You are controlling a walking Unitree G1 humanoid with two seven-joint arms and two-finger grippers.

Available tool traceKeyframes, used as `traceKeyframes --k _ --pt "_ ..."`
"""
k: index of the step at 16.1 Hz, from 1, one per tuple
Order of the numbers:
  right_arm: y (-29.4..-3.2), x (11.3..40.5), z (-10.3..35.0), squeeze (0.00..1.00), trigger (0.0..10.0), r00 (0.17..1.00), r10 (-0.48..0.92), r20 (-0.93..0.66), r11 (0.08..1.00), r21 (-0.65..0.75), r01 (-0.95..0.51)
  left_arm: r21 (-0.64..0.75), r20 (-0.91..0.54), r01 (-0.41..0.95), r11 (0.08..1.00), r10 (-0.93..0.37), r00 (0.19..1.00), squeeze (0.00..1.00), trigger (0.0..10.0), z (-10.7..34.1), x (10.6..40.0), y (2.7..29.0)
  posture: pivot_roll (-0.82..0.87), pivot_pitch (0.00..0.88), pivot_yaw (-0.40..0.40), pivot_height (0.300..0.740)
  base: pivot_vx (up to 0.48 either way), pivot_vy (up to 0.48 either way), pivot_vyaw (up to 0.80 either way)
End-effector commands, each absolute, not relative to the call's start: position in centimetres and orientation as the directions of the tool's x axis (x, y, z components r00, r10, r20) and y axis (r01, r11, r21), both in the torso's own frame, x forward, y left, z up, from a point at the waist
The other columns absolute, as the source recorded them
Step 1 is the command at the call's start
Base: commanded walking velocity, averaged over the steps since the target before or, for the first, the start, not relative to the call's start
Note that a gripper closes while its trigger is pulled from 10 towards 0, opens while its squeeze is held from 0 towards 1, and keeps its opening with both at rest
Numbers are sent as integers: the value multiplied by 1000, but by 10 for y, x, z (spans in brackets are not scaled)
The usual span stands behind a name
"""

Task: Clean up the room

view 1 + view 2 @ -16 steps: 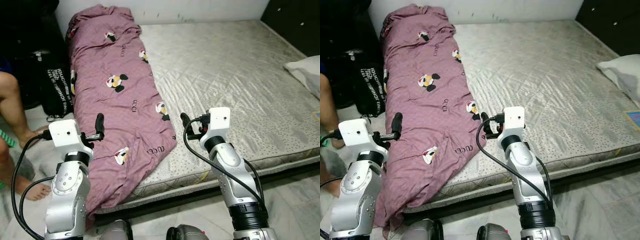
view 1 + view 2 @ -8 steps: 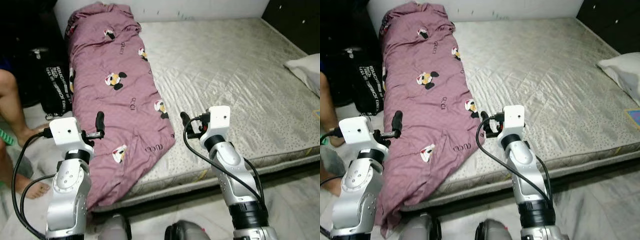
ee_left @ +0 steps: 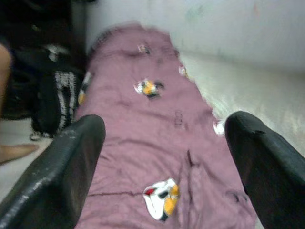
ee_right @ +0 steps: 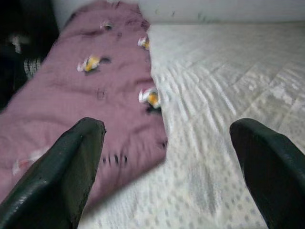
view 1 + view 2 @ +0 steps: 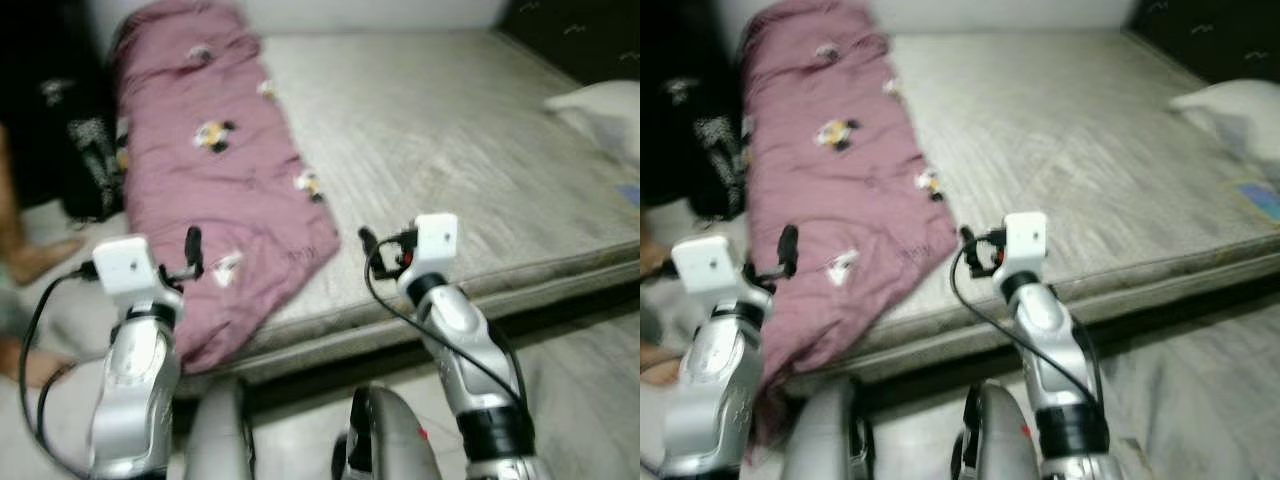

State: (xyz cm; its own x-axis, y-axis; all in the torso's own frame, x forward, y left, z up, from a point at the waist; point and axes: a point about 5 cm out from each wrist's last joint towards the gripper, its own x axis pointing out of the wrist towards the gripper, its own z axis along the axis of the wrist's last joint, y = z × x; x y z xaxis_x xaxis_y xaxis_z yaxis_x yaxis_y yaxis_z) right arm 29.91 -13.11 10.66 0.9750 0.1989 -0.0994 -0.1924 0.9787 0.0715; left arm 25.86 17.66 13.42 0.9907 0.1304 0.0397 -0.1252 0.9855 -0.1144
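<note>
Mauve blanket (image 5: pixel 215 190) blurred, overhanging mattress (image 5: pixel 470 150) edge.

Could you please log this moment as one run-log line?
left claw: open, above blanket | right claw: open, above mattress | nothing held | head views blurred

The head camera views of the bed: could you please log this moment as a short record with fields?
bedding: mauve cartoon-print quilt lying lengthwise on the robot's left side of the bed, near end draping over the edge
mattress: bare grey quilted mattress
pillow: white pillow at the far right
left tool: open, raised before the quilt
right tool: open, raised over the mattress edge
image: blurred
</note>
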Motion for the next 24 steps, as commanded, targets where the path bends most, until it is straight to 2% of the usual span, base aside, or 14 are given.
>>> traceKeyframes --k 1,9,13,18,24 --pt "-125 304 115 0 10000 972 223 -76 974 64 -218 -102 3 -164 981 165 986 0 10000 126 253 183 -8 76 -58 615 0 0 0" --pt "-124 303 114 0 10000 968 236 -85 971 59 -231 -104 -8 -152 983 152 988 0 10000 124 253 181 -6 72 -63 615 0 0 0" --pt "-123 303 114 0 10000 967 238 -86 970 63 -233 -103 -6 -155 983 155 988 0 10000 125 253 180 -8 77 -61 565 0 0 0" --pt "-123 303 114 0 10000 967 237 -89 971 61 -233 -110 11 -149 983 151 988 0 10000 127 253 182 -8 79 -61 560 0 0 0" --pt "-124 304 114 0 10000 967 240 -90 970 52 -236 -124 13 -142 982 145 989 0 10000 126 252 182 -12 84 -63 560 358 0 0"
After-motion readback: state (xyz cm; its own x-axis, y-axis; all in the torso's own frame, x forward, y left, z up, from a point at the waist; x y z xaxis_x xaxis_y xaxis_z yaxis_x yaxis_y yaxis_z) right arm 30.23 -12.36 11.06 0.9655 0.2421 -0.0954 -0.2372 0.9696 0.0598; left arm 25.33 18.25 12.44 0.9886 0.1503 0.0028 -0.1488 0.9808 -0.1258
